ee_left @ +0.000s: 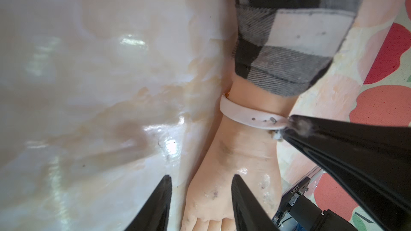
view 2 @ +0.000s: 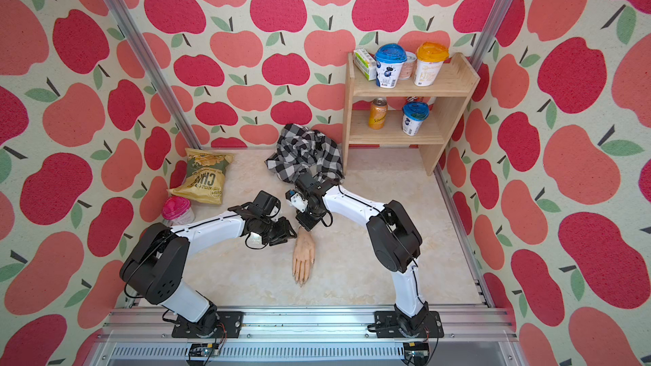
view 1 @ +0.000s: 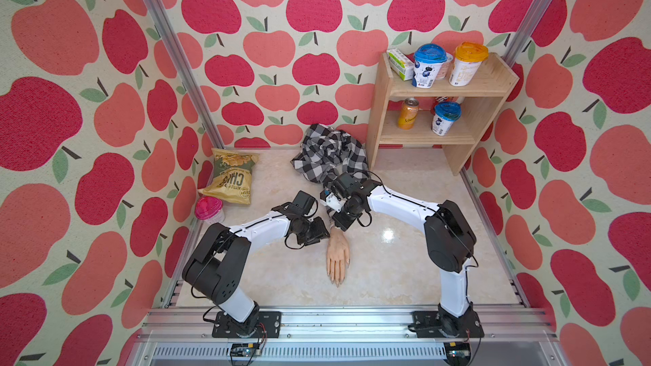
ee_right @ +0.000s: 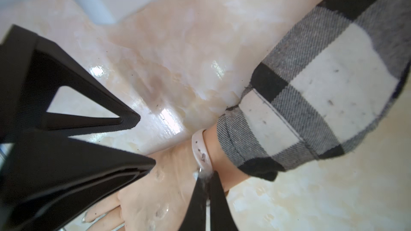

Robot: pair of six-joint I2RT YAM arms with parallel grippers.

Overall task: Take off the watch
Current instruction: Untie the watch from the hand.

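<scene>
Watch: thin pale-white strap watch [ee_left: 244,113], worn round the wrist of the flesh-toned plastic mannequin hand [view 1: 337,255], between cuff and back of hand. Case not visible, only strap, holes and metal buckle.
Place in frame: centre of both top views, hidden under the arms' wrists.
Right end effector: black tapered right end effector [ee_right: 206,175], pinched tight on the strap at the buckle.
Left end effector: black left end effector [ee_left: 201,176], partly spread, holding nothing, over the back of the hand on the knuckle side of the strap.
Key relation: strap lies crosswise to the forearm. Right arm is on it, left is near.
Next move: probably a pull along the strap's length.
Materials: strap smooth and bendy. Black-grey-white checked flannel sleeve [ee_left: 289,47] is soft, cuff just beside strap. Glossy cream marble-look desk [ee_left: 89,85] is hard.
</scene>
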